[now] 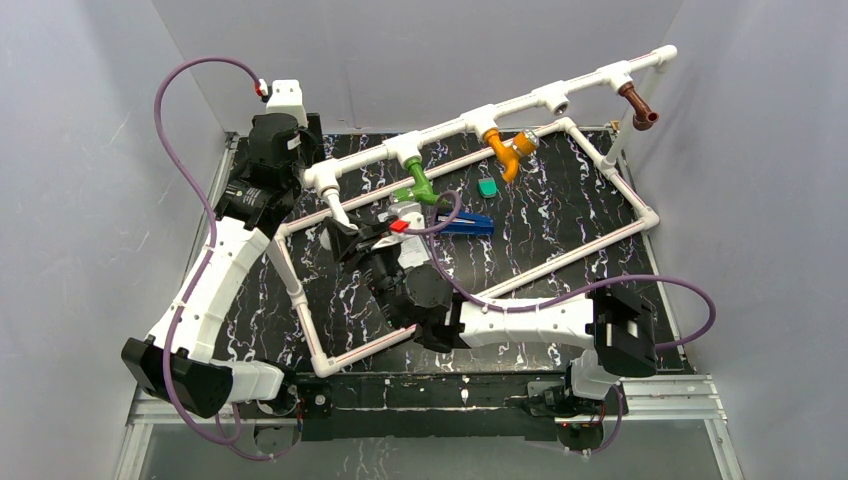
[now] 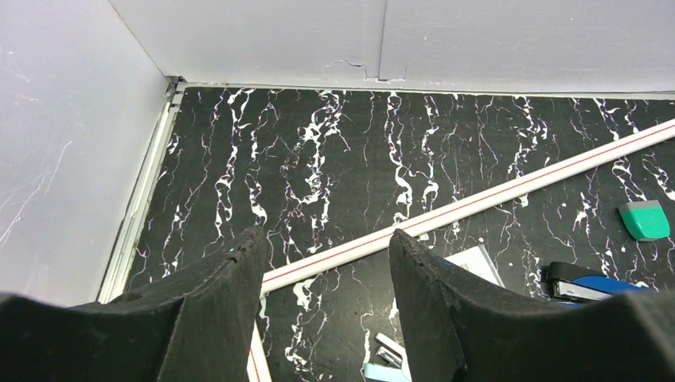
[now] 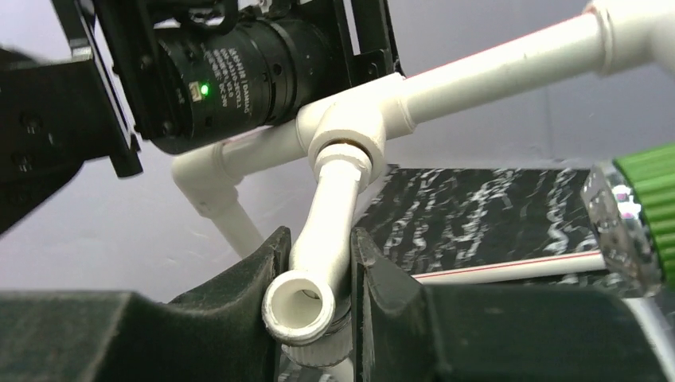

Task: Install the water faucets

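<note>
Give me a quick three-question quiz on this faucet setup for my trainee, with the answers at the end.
1. True or false: the left gripper is holding a faucet.
2. Which faucet sits between the right gripper's fingers? A green, B white, C brown.
3. How many faucets are on the raised pipe?
Key: 1 false, its jaws are open and empty. 2 B, the white faucet. 3 four: the white one, the green faucet, the orange faucet and the brown faucet.
</note>
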{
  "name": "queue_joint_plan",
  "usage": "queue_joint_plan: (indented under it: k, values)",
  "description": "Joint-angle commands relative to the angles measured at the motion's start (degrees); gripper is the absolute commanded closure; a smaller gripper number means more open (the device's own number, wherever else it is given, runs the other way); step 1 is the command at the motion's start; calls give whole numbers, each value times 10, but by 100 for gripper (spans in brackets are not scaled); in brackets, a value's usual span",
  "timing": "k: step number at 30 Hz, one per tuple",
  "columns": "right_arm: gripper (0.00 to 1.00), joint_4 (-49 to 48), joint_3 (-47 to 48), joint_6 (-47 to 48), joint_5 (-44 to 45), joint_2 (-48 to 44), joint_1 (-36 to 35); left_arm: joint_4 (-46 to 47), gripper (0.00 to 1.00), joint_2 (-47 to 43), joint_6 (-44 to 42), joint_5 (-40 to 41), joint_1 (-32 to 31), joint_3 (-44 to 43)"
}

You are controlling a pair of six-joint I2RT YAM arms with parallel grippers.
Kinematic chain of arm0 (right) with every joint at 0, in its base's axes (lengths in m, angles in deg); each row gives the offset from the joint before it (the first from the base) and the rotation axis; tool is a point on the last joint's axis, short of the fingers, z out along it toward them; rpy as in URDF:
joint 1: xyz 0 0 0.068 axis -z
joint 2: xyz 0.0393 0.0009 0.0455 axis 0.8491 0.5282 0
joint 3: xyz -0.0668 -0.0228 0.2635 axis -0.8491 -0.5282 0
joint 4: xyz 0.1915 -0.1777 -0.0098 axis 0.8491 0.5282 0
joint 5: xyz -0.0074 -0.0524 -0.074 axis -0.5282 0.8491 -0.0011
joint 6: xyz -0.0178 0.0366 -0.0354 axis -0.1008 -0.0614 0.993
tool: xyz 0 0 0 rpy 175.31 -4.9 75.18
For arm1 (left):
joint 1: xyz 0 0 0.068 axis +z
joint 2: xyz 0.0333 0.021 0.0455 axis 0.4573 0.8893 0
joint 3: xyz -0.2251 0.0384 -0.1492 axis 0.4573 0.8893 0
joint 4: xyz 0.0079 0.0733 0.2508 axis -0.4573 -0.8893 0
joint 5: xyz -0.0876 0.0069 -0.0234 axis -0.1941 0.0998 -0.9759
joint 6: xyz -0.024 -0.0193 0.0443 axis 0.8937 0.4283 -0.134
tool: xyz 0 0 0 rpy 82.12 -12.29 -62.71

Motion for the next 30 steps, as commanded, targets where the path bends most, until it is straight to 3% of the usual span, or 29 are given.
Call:
queue_joint_plan:
  k: [1,11,15,21,22,26,30]
  values:
    - [99,-38,15,-276,14,-26,18,-155,44,43,0,-51,-31,51]
    - [99,-10,-12,-595,-32,-48,44,-154,44,42,0,-48,-33,52]
    - [99,-23,-14,-658,-67,-57,56,-154,44,36,0,-48,-34,55]
    - [99,-20,-18,-658,-80,-79,57,-153,44,36,-1,-45,-35,54]
    - [97,-13,-19,-657,-83,-81,57,-154,44,37,-1,-45,-35,54]
    - [68,-8,-30,-655,-89,-85,57,-154,44,40,-1,-45,-35,53]
    - [55,-11,-38,-651,-96,-90,58,-155,44,39,-1,-44,-35,53]
